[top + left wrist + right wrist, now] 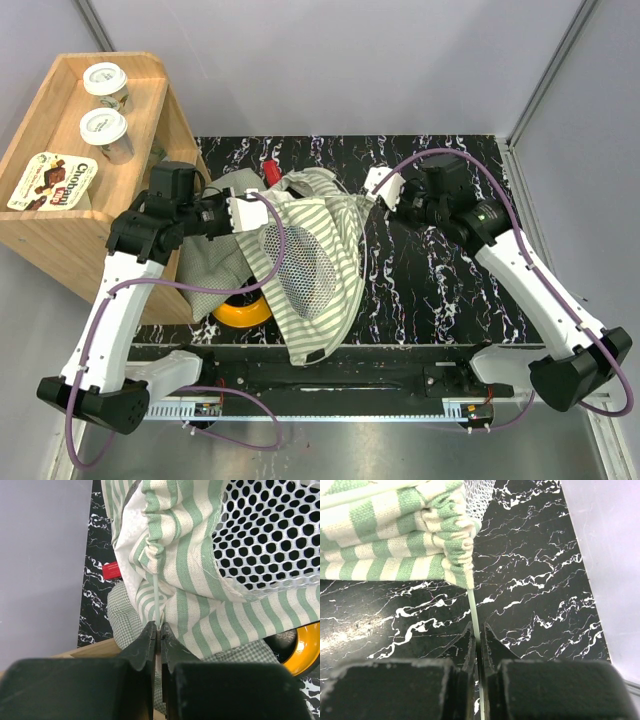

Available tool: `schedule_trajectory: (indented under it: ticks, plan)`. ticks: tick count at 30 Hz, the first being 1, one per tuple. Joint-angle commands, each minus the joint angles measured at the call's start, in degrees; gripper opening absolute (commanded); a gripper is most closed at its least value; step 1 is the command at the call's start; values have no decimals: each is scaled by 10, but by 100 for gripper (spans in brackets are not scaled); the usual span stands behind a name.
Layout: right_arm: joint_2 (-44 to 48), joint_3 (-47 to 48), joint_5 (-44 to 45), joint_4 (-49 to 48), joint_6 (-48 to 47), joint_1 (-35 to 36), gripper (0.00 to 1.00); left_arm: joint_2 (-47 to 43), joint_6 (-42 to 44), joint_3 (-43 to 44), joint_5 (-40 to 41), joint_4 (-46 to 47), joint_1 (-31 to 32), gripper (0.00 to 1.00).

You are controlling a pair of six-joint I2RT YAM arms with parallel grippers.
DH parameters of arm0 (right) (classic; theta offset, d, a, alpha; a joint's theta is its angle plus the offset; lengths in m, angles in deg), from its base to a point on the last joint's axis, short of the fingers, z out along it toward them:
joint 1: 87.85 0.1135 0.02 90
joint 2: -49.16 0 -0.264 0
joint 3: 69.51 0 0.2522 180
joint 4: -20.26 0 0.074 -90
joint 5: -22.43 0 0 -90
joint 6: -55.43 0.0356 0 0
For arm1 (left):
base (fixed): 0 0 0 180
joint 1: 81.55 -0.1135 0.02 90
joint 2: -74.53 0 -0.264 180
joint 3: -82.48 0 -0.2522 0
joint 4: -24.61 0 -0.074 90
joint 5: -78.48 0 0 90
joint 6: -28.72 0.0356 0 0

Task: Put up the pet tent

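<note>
A black, white-veined marble table [440,290] is enclosed by pale grey walls. At its left edge a wooden tray-topped stand [60,235] is set, in which two lidded cups [105,85] and a Chobani pack [52,182] are held. The pet tent [320,250] is slumped at table centre between both bent arms, partly over a checked cushion [205,265] and a yellow disc [240,312]. The left gripper [158,630] is clamped on a thin pole [157,597] leaving the striped hem. The right gripper [479,630] is likewise closed on a thin pole.
</note>
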Motion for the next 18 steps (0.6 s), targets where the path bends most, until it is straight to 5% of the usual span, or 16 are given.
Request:
schedule_trajectory:
  ticks: [1, 12, 18]
  plan:
    - [22, 10, -58, -79, -4, 14, 0, 10, -23, 41, -87, 4, 47, 0]
    - [-15, 50, 29, -56, -79, 104, 0, 35, -100, 113, -115, -14, 114, 7]
    - [-33, 77, 41, -49, -87, 136, 0, 53, -120, 118, -90, -17, 163, 0]
